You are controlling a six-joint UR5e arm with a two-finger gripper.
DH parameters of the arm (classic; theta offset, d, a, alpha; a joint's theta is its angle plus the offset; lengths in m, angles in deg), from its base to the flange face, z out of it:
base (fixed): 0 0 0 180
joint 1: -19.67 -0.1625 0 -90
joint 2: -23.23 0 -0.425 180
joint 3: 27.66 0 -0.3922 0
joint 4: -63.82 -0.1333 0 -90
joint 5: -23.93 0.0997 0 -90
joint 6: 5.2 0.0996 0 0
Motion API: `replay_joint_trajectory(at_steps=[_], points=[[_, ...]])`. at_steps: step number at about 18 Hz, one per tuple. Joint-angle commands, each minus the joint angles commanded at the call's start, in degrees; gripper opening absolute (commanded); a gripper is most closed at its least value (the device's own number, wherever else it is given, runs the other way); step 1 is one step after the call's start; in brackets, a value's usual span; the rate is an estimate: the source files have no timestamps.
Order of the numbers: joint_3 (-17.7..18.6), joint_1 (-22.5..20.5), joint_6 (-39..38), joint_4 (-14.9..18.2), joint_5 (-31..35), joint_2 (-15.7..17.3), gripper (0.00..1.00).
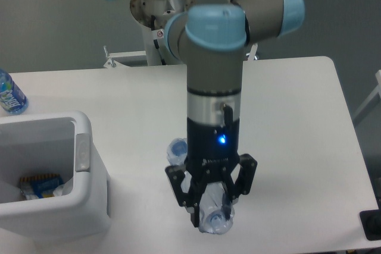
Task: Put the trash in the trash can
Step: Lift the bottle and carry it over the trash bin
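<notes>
One item of trash, the long clear crinkled plastic bottle [209,215], was clamped between the fingers of the black two-finger tool [212,218], which had closed around it above the white desk [297,129]. By my judgement the step in hand was carrying. The next move called for a transfer to the left, until the bottle hung over the large white boxy trash can [83,147], and then a release.
</notes>
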Motion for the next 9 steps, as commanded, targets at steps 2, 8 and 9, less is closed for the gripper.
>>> replay_joint_trajectory(at_steps=[2,8,9], points=[[0.0,1.5,-0.4,-0.1,0.0,1.1,0.54],[0.2,6.5,-0.6,-0.1,0.0,2.3,0.54],[0.1,6.9,-0.8,-0.1,0.0,2.5,0.54]])
